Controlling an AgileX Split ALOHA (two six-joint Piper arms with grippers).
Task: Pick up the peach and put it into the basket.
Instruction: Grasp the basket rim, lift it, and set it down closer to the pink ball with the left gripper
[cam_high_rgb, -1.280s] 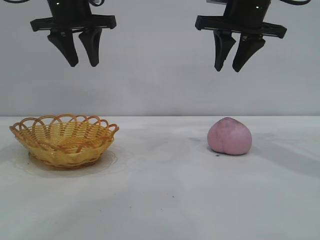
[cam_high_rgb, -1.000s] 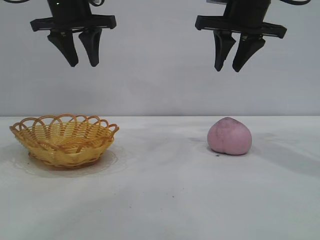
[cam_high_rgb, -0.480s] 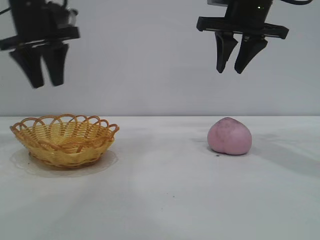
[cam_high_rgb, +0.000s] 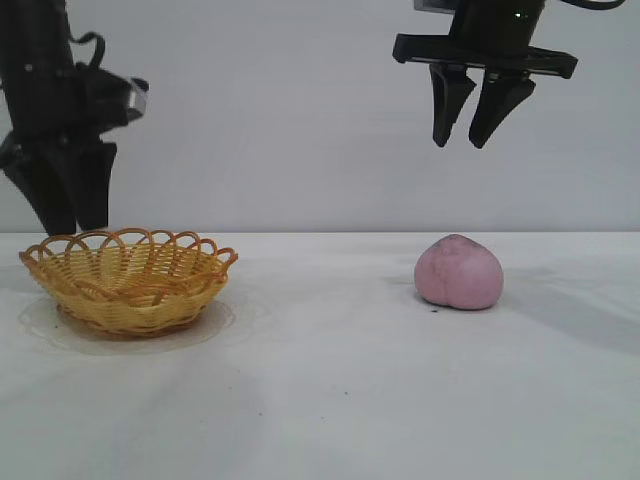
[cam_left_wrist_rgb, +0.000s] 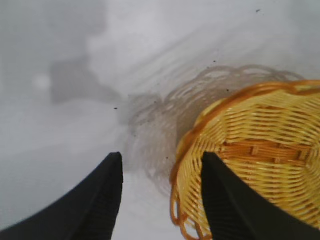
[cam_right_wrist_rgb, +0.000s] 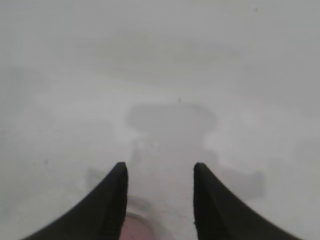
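The peach (cam_high_rgb: 459, 272) rests on the white tabletop (cam_high_rgb: 330, 380) at the right of the scene, well apart from the basket (cam_high_rgb: 128, 280), which stands on the tabletop at the left. Nothing touches the peach.

The right gripper (cam_high_rgb: 480, 130) hangs high above the peach, fingers pointing down. The fingers are parted to a moderate gap and hold nothing. In the right wrist view, both black fingers (cam_right_wrist_rgb: 111, 210) frame bare tabletop, and a pink sliver of the peach (cam_right_wrist_rgb: 136, 231) shows at the picture's edge between them.

The left gripper (cam_high_rgb: 68, 215) is low at the far left, its fingertips just behind the basket's left rim. In the left wrist view, its fingers (cam_left_wrist_rgb: 97, 205) are spread and empty: one stands over bare tabletop, the other over the woven basket (cam_left_wrist_rgb: 260, 165) near its scalloped rim.
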